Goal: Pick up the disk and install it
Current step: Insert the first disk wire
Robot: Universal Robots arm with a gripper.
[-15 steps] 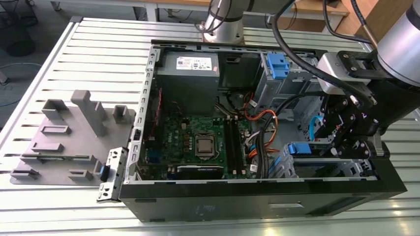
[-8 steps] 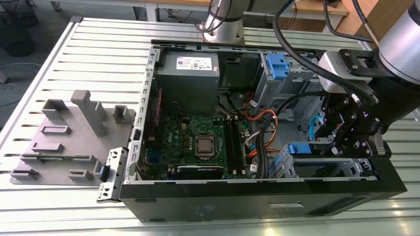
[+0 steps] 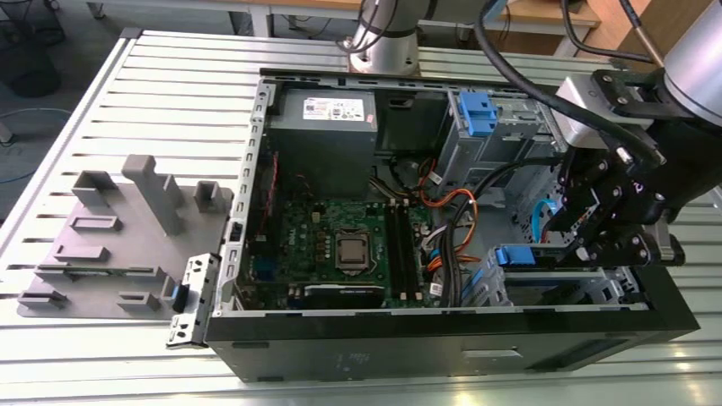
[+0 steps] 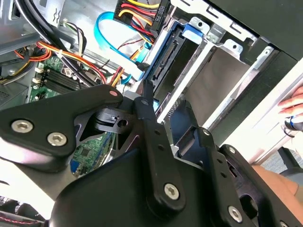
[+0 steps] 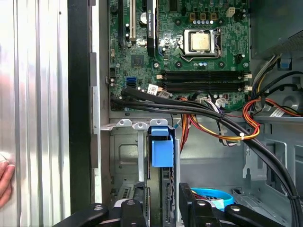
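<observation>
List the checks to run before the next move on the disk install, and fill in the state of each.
1. Alignment of the disk with the drive bay: ok, it stands edge-on inside it.
2. Hold of the gripper on the disk: cannot tell.
3. Clearance of the cable bundle from the disk: ok, it runs past the bay, apart from the disk.
4. Distance of the person's hand from the case: not ok, it is over the table, close to the case.
5. Full seating of the disk: cannot tell.

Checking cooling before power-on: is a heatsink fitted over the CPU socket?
No, in the first wrist view the CPU socket sits bare, its metal chip lid exposed.
</observation>
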